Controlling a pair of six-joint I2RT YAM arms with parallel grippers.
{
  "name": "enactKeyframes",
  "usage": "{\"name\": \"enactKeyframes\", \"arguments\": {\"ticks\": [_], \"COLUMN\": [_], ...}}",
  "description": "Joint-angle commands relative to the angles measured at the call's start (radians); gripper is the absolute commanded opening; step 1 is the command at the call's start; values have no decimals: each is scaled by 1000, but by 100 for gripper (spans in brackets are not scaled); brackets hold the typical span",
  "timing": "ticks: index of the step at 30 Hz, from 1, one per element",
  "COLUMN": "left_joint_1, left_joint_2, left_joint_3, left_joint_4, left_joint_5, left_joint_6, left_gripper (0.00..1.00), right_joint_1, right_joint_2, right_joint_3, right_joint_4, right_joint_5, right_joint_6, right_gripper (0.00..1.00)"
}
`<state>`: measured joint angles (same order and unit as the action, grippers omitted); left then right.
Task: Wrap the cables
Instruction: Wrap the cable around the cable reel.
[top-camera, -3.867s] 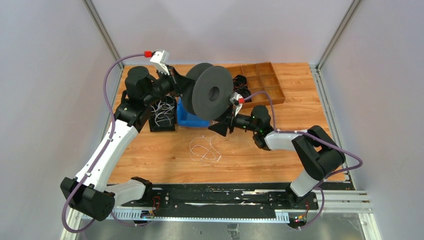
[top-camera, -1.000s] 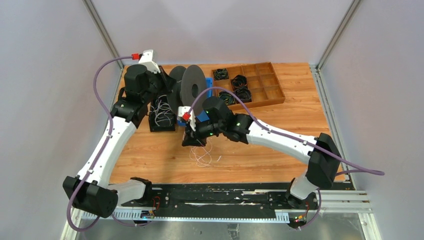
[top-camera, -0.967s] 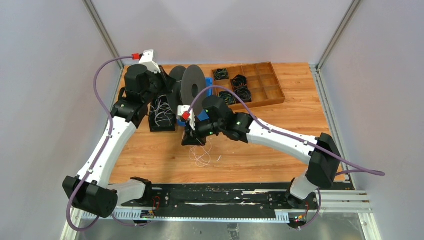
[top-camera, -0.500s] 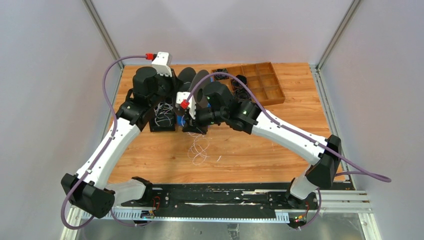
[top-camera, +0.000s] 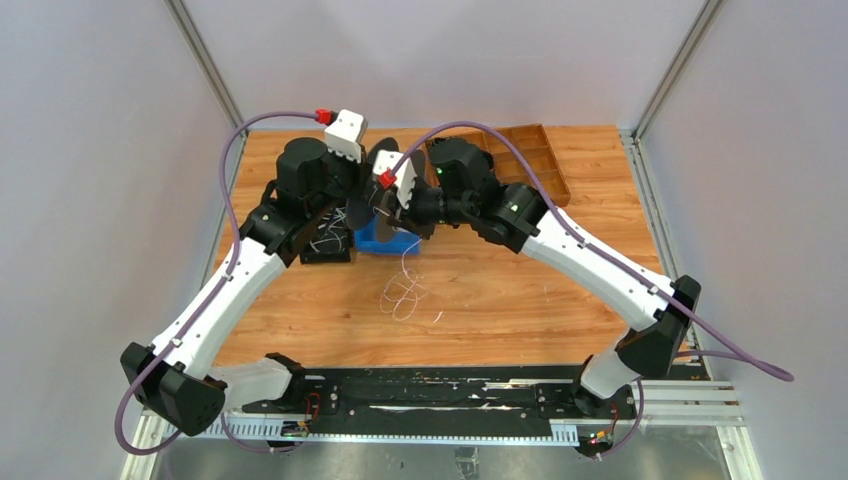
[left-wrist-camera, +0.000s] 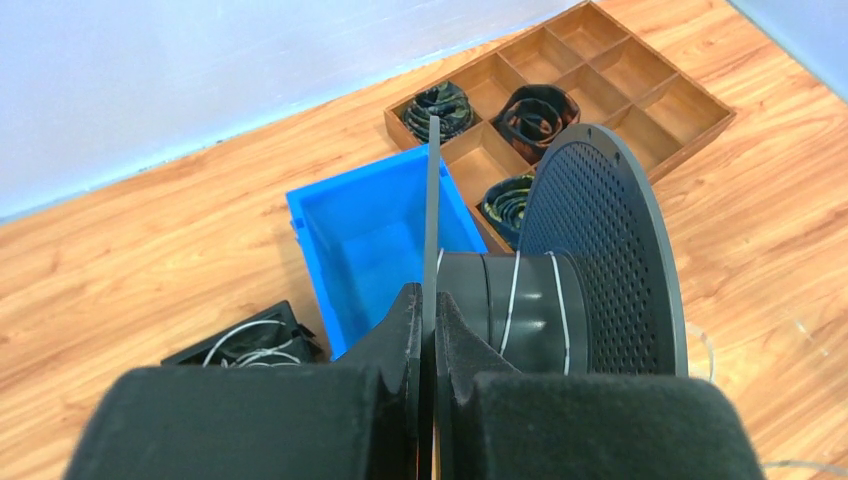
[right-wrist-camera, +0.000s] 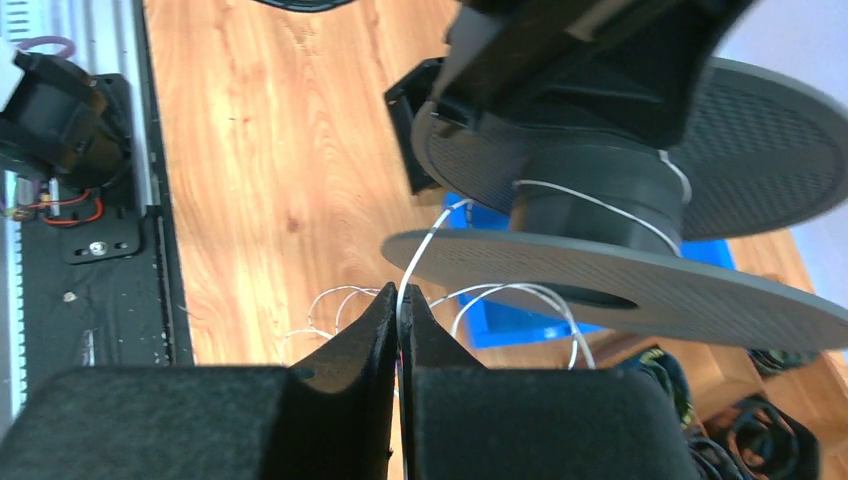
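Observation:
My left gripper (left-wrist-camera: 428, 300) is shut on the thin edge of one flange of a dark grey spool (left-wrist-camera: 600, 230), holding it above the blue bin. Two turns of thin whitish cable (left-wrist-camera: 513, 300) lie round the spool's hub. My right gripper (right-wrist-camera: 399, 298) is shut on the same cable (right-wrist-camera: 418, 250) just below the lower flange (right-wrist-camera: 620, 285). From there the strand hangs down to loose loops (top-camera: 402, 295) on the table. In the top view the two wrists meet at the back centre and hide most of the spool.
A blue bin (top-camera: 385, 243) sits under the spool. A black box (top-camera: 325, 258) holding more thin wire stands to its left. At the back right a wooden compartment tray (top-camera: 545, 170) holds black cable coils (left-wrist-camera: 538, 110). A black rail runs along the near edge.
The right wrist moved toward the back. The right gripper rose from near the table up beside the spool, drawing the cable up. The loops on the table have shrunk.

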<state>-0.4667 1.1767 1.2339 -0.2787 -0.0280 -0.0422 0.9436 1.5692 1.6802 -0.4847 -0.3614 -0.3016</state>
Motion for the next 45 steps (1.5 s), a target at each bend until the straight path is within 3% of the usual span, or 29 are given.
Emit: {"name": "enactKeyframes", "arguments": {"ticks": [1, 20, 26, 36, 45], "left_joint_1": [-31, -97, -98, -98, -98], "left_joint_2": [-34, -59, -73, -80, -95], "left_joint_3": [30, 4, 3, 21, 27], "left_joint_4": [75, 19, -17, -120, -128], "left_joint_5": [-32, 42, 104, 246, 294], "left_joint_6": [93, 382, 440, 527, 471], "left_gripper": [0, 0, 0, 0, 0], "right_joint_1": [-21, -82, -89, -130, -188], "right_joint_2": [-51, -117, -140, -155, -177], "right_joint_3": [49, 75, 13, -25, -110], "right_joint_4": [-38, -41, 11, 45, 70], "right_joint_5": [94, 302, 389, 374, 352], "right_joint_6": [-43, -193, -260, -297, -316], "right_gripper": [3, 1, 1, 1, 1]}}
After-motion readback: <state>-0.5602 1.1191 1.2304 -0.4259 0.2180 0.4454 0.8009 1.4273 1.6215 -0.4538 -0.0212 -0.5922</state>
